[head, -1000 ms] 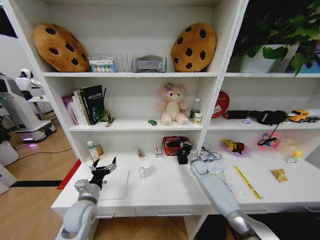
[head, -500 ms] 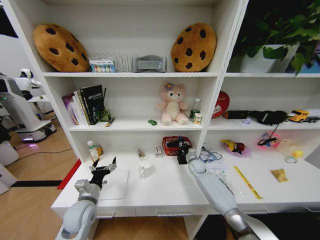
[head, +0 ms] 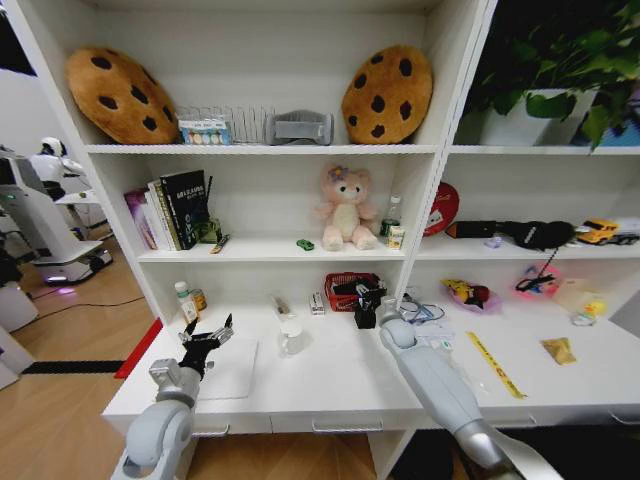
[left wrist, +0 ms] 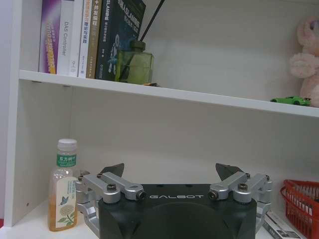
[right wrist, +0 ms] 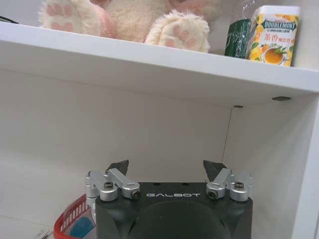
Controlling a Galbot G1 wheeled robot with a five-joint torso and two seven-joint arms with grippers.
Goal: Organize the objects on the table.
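Pretty clearly a robotics lab being dressed up as a home study: tall white shelving is stocked with brown cookie-shaped cushions and upright books, while other white wheeled robots are being kept on the wooden floor.

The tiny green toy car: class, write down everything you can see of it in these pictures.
The tiny green toy car is a low, bright green model, seemingly glossy plastic or metal. It stands upright on its wheels on the white middle shelf, just beside the pink plush bear, apparently not touching it. The left wrist view shows its side profile at the shelf edge. Neither gripper touches it.
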